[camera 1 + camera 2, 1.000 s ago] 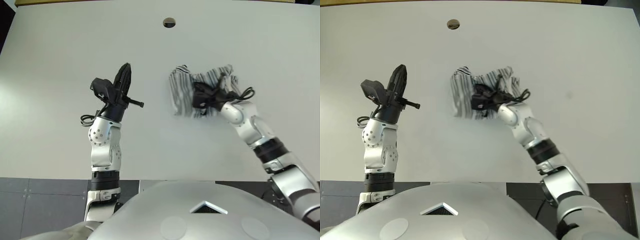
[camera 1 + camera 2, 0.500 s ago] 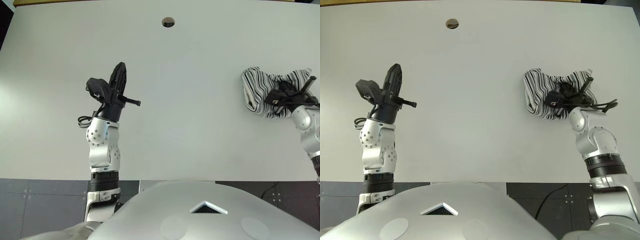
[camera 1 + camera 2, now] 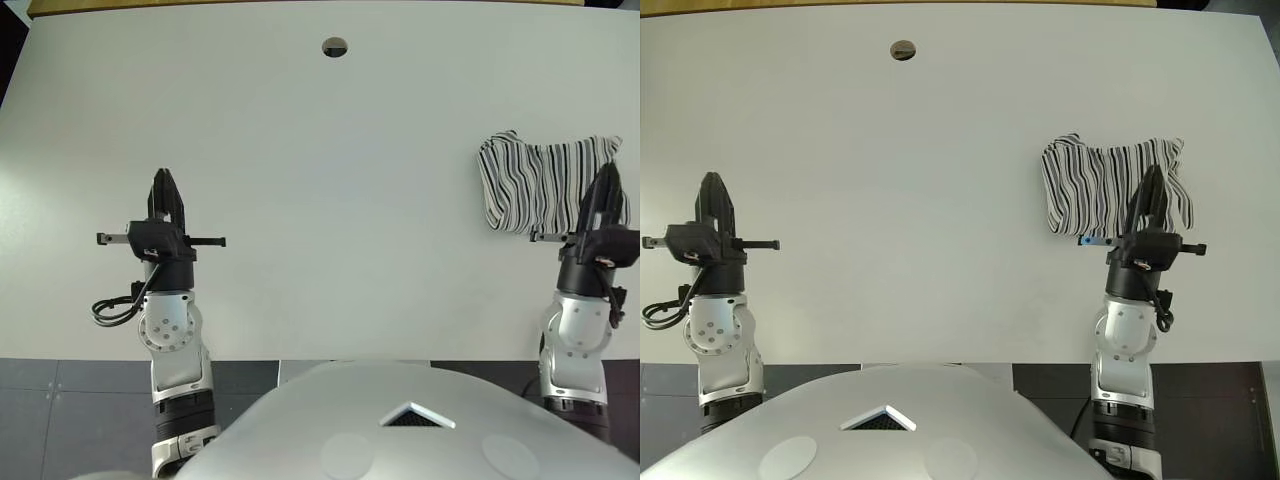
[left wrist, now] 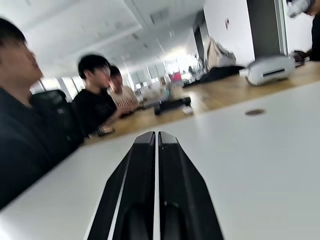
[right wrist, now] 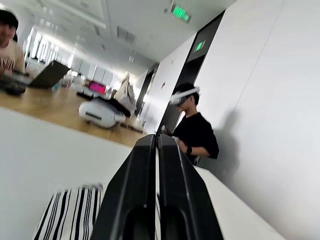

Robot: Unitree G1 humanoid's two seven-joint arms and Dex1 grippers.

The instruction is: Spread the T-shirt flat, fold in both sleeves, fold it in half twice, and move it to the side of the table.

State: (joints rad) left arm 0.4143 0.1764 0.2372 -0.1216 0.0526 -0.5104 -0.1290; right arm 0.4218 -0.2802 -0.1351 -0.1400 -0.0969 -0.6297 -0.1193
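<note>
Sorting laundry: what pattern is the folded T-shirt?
T-shirt: black-and-white stripes, clearest in the right eye view.

The T-shirt (image 3: 540,185), striped in black and white, is seen folded into a compact, slightly rumpled bundle, laid flat on the white table (image 3: 330,150) at its right side, roughly midway between near and far edges

The right gripper (image 3: 1155,180) stands in front of the T-shirt (image 3: 1090,190) and hides part of its near right edge. A blue bit (image 3: 1081,240) at the T-shirt's near edge is too small to identify. Beyond the table (image 4: 270,145), the room is blurred.
</note>
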